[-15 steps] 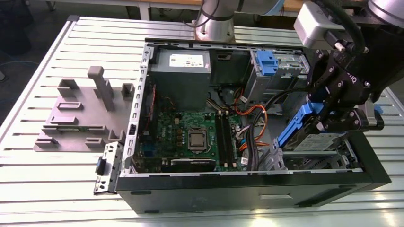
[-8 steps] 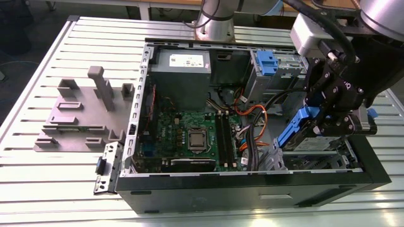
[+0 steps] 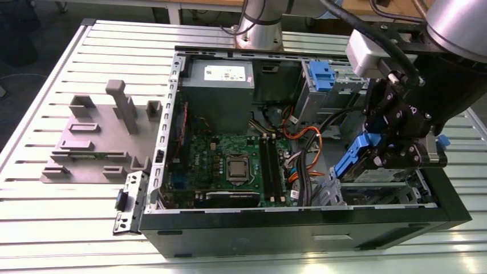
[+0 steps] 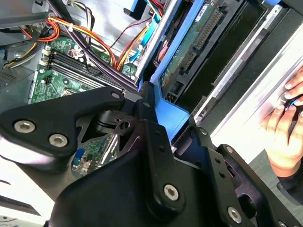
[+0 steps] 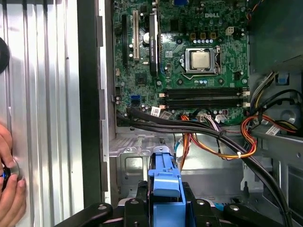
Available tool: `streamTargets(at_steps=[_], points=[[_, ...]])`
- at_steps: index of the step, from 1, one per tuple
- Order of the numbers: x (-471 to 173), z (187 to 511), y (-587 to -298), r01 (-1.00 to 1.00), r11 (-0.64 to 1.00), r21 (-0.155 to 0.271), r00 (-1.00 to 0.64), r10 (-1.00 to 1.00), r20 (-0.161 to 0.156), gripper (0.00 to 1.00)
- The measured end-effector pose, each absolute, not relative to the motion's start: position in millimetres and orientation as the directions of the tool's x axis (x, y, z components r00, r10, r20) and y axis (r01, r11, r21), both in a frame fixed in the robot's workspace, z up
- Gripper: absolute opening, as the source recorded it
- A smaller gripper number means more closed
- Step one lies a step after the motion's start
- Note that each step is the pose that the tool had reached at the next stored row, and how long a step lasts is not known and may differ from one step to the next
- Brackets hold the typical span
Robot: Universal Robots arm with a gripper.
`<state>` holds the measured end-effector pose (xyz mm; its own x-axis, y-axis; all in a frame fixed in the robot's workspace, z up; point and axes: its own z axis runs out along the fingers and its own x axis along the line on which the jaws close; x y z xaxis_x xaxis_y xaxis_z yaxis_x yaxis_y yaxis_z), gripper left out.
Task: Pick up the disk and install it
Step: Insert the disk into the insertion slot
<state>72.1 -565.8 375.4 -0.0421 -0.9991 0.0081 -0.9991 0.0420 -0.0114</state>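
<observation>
The gripper (image 5: 164, 208) is clamped on the disk (image 5: 163, 177). In the first wrist view its black fingers (image 5: 134, 213) press on either side of the blue carrier. In the second wrist view one finger (image 4: 151, 142) lies flat against the carrier's blue edge, with the disk's (image 4: 189, 45) green circuit side running away beyond it.

In the exterior view the disk (image 3: 356, 157) hangs tilted in the gripper (image 3: 392, 154), off any surface. It sits over the metal bay (image 3: 380, 191) in the corner of the case (image 3: 304, 231) at the exterior view's right. Its blue edge faces the motherboard (image 3: 228, 165).

Just beside the disk, a bundle of black, orange and red cables (image 5: 213, 137) crosses the case between the bay (image 5: 132, 165) and the motherboard (image 5: 189, 56). The silver-lidded processor sits mid-board.

Further in, a grey box (image 3: 220, 80) with a white sticker stands at the far wall. A blue latch (image 3: 321, 77) stands upright in the cage next to it.

The case lies open on a slatted table (image 3: 45, 217). A grey fixture (image 3: 91, 137) with upright posts stands on the table at the exterior view's left, well apart from the gripper.

Both wrist views show a person's hand (image 5: 9, 194) on the table outside the case wall. Its fingertips (image 4: 284, 109) are at something small that I cannot make out.
</observation>
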Motion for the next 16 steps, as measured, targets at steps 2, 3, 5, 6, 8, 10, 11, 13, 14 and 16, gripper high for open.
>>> streamTargets(at_steps=[2,3,5,6,8,10,11,13,14,16], points=[[72.1,373.3,-565.8,-0.999,0.042,-0.011,-0.042,-0.999,0.008,0.36],[72.1,372.2,-565.8,-0.999,0.042,-0.011,-0.042,-0.999,0.009,0.36],[72.1,369.9,-565.8,-0.999,0.042,-0.011,-0.042,-0.999,0.009,0.36],[72.1,368.8,-565.8,-0.999,0.042,-0.011,-0.042,-0.999,0.009,0.36],[72.1,366.4,-565.8,-0.999,0.042,-0.011,-0.042,-0.999,0.009,0.36],[72.1,364.3,-565.8,-0.999,0.042,-0.011,-0.042,-0.999,0.009,0.36],[72.1,363.3,-565.8,-0.999,0.042,-0.011,-0.042,-0.999,0.009,0.36],[72.1,361.2,-565.8,-0.999,0.042,-0.011,-0.042,-0.999,0.009,0.36],[72.1,360.3,-565.8,-0.999,0.042,-0.011,-0.042,-0.999,0.009,0.36],[72.1,358.2,-565.8,-0.999,0.042,-0.011,-0.042,-0.999,0.009,0.36]])
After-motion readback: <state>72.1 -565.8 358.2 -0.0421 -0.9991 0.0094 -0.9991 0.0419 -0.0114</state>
